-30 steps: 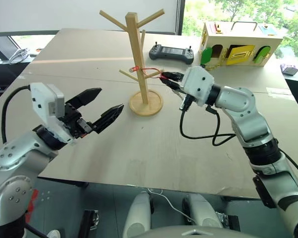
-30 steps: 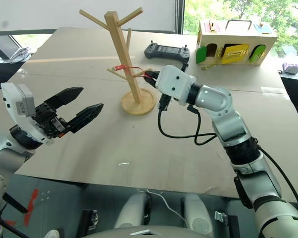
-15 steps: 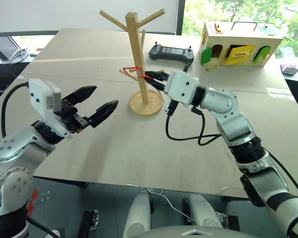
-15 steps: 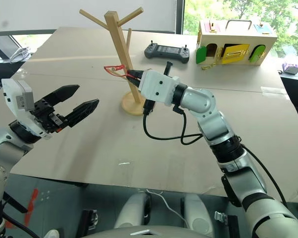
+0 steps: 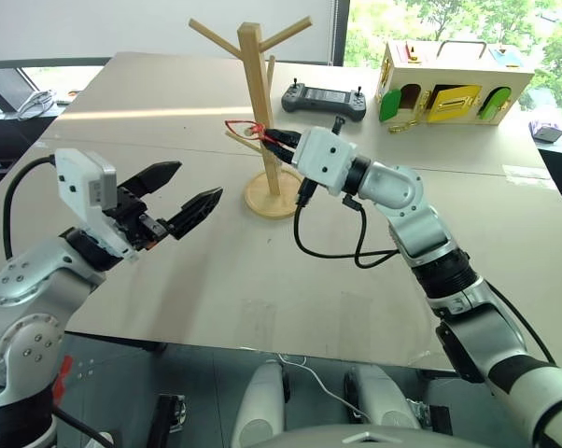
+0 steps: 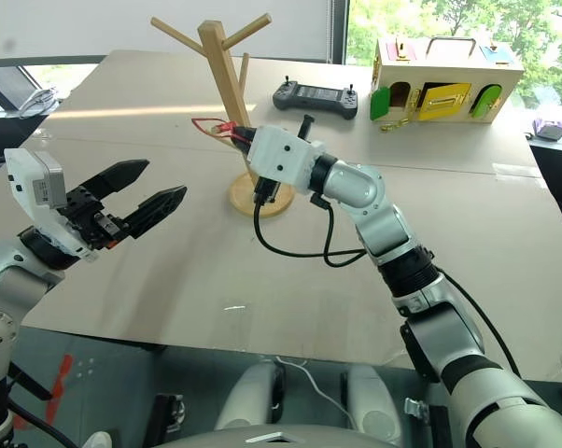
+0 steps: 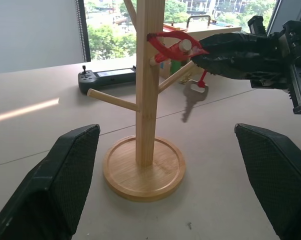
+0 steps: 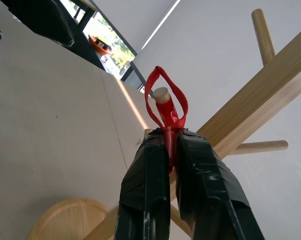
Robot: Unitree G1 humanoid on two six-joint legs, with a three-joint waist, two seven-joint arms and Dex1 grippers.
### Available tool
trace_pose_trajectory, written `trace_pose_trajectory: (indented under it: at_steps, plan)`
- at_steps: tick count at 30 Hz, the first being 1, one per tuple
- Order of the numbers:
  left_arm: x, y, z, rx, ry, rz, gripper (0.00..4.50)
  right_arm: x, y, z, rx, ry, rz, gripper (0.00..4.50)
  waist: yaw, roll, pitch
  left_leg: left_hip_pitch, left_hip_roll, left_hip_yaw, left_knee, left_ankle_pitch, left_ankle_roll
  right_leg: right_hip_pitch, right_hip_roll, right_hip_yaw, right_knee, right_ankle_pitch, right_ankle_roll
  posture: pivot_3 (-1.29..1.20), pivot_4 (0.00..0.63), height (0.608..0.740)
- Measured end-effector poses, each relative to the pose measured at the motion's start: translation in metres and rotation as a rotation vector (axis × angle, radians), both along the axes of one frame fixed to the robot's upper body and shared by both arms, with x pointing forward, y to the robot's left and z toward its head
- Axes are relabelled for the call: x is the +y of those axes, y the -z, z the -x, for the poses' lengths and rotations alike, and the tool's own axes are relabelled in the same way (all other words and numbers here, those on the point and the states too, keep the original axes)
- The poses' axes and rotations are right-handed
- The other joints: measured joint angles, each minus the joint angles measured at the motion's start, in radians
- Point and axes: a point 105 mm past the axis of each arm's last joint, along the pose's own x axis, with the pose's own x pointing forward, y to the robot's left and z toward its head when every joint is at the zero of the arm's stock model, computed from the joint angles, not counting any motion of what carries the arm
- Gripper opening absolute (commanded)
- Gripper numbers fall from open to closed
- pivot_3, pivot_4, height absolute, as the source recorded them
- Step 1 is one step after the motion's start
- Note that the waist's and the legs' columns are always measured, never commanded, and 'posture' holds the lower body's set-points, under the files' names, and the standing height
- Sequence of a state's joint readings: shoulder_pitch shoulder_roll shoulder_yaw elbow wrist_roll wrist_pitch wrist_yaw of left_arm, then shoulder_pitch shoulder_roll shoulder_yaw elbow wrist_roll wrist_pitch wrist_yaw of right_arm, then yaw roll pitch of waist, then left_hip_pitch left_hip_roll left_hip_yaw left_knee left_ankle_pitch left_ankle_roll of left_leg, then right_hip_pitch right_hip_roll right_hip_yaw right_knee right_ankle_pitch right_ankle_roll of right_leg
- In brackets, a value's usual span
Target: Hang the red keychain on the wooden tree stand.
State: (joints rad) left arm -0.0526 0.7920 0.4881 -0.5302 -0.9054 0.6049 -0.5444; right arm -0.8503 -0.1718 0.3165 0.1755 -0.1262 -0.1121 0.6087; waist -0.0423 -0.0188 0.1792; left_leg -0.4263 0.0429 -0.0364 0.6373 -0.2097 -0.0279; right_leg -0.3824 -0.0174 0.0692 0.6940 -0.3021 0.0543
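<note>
Right wrist view had the red keychain (image 8: 166, 102) pinched in the right gripper (image 8: 171, 150), fingers (image 8: 148, 190) clamped tight on the cord just below the loop. And the loop sat open around the rounded tip of a peg, right by the post of the tree stand (image 8: 270, 85)! From the left wrist view, the little silver key (image 7: 190, 100) dangled under those black fingers, hanging free above the desk (image 7: 50, 115), just beside the post and over the round base. Head views showed the right arm reaching in across the stand from the right, gripper up against the trunk at mid height.

Left gripper (image 5: 180, 198) hovered off to the left, well apart from the stand, fingers spread wide and holding nothing, pointed toward the base.

Further back on the desk lay a black controller (image 5: 323, 98), and beyond it to the right stood a wooden box (image 5: 449, 79) with coloured doors.
</note>
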Motion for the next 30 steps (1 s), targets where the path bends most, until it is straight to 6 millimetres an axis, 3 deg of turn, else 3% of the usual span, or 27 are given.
trace_pose_trajectory:
  at_steps: [1,4,11,15,19,22,26,30]
  plan:
    - [0.000,0.000,0.000,0.000,-0.001,0.000,4.50,0.000,0.000,0.000,0.000,-0.001,0.002,0.04,0.000,0.000,0.000,0.000,0.000,0.000,0.000,0.000,0.000,0.000,0.000,0.000,0.000,0.000,0.000,0.00,0.150,0.740]
    - [-0.001,0.000,0.000,-0.001,0.001,0.001,4.50,0.000,0.001,0.000,0.003,-0.004,0.004,1.08,0.000,0.000,0.000,0.000,0.000,0.000,0.000,0.000,0.000,0.000,0.000,0.000,0.000,0.000,0.000,0.00,0.150,0.740]
    - [-0.006,0.001,-0.003,-0.003,0.017,0.001,4.50,-0.002,0.001,0.001,0.062,-0.019,-0.071,4.47,0.000,0.000,0.000,0.000,0.000,0.000,0.000,0.000,0.000,0.000,0.000,0.000,0.000,0.000,0.000,0.00,0.150,0.740]
    - [-0.007,0.002,-0.004,-0.002,0.014,0.006,4.50,-0.017,0.005,-0.003,0.105,0.018,-0.135,4.47,0.002,0.000,0.000,0.000,0.000,0.000,0.000,0.000,0.000,0.000,0.000,0.000,0.000,0.000,0.000,0.00,0.150,0.740]
    - [-0.009,0.013,-0.012,0.000,-0.045,0.026,4.50,-0.051,0.012,-0.014,0.141,0.134,-0.206,4.47,0.004,0.000,0.000,-0.001,-0.001,0.000,0.000,0.000,0.000,0.000,-0.001,0.000,0.000,0.000,0.000,0.00,0.150,0.740]
    - [-0.007,0.023,-0.023,-0.031,-0.156,0.070,4.50,-0.089,0.036,-0.023,0.188,0.280,-0.237,4.47,0.007,-0.001,0.000,-0.001,-0.001,0.000,0.000,0.000,0.000,0.000,-0.001,0.000,-0.001,0.000,0.000,0.00,0.150,0.740]
    - [0.007,0.048,-0.037,-0.046,-0.363,0.100,4.50,-0.163,0.093,-0.032,0.298,0.588,-0.290,4.47,0.004,-0.001,0.000,0.000,-0.001,0.002,0.000,0.000,0.000,0.000,-0.001,0.002,0.000,0.000,0.000,0.00,0.150,0.740]
    - [0.021,0.064,-0.042,-0.052,-0.487,0.109,4.50,-0.207,0.109,-0.032,0.367,0.748,-0.424,4.47,-0.002,-0.001,0.000,0.001,-0.001,0.002,-0.001,0.000,0.000,0.000,0.000,0.003,0.001,0.000,0.000,0.00,0.150,0.740]
